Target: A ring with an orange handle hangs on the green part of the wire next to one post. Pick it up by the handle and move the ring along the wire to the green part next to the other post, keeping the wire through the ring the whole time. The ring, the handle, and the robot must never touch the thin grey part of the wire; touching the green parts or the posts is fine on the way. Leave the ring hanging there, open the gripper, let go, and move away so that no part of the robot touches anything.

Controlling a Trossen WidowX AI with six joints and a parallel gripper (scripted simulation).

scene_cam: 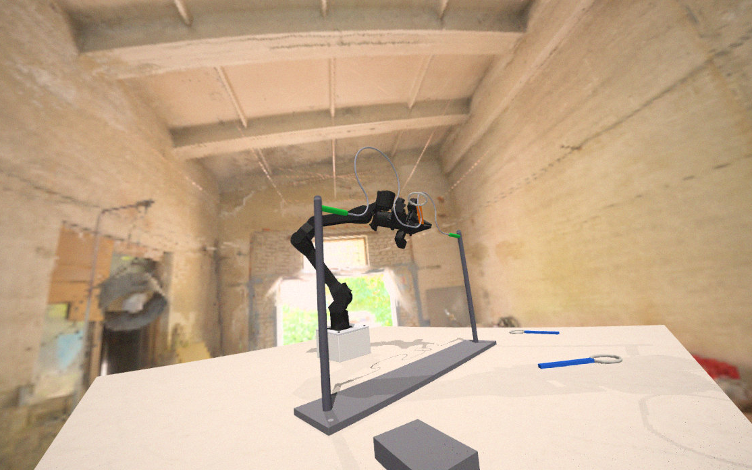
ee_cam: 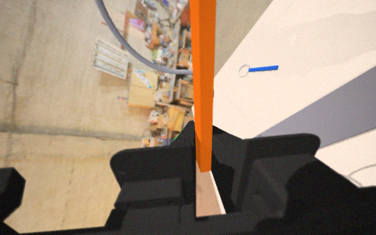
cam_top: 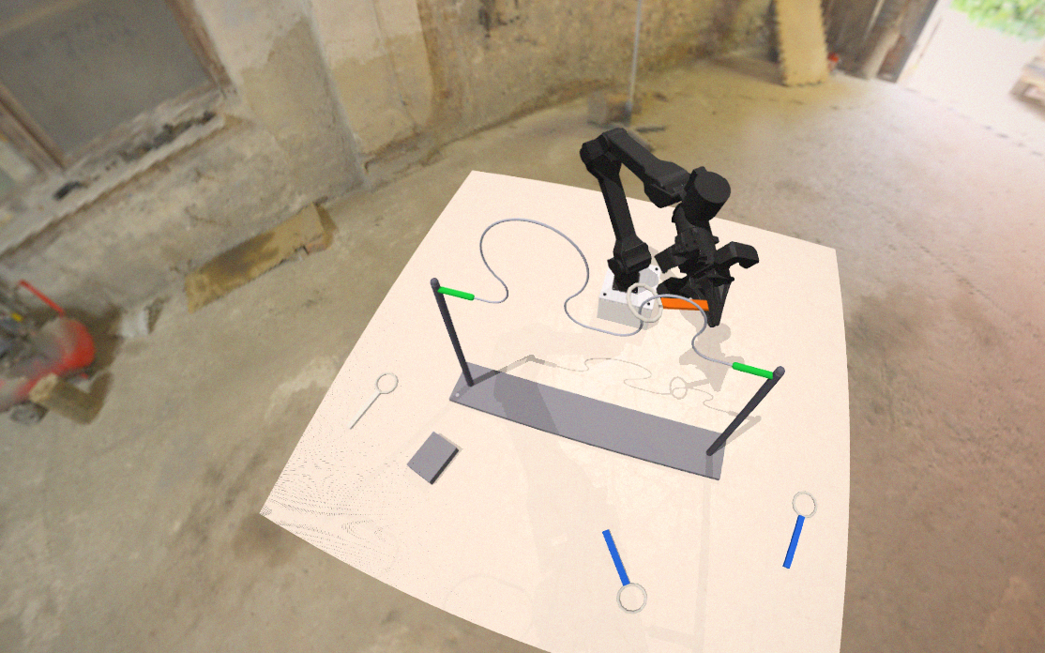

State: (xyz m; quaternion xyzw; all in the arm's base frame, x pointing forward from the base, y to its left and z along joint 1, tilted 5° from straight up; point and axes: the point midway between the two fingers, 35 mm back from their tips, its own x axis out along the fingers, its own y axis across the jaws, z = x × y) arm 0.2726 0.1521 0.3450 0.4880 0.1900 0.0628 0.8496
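your claw is clenched on the orange handle; a blue-handled ring lies near the table's right edge in the top view.

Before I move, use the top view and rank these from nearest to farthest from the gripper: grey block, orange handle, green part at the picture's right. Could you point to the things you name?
1. Orange handle (cam_top: 682,304) (scene_cam: 420,213) (ee_cam: 204,84): held in the gripper (cam_top: 709,305) (scene_cam: 422,223) (ee_cam: 196,124).
2. Green part (cam_top: 752,371) (scene_cam: 453,235): picture's right, by the post.
3. Grey block (cam_top: 432,457) (scene_cam: 425,446): lower left, on the table.
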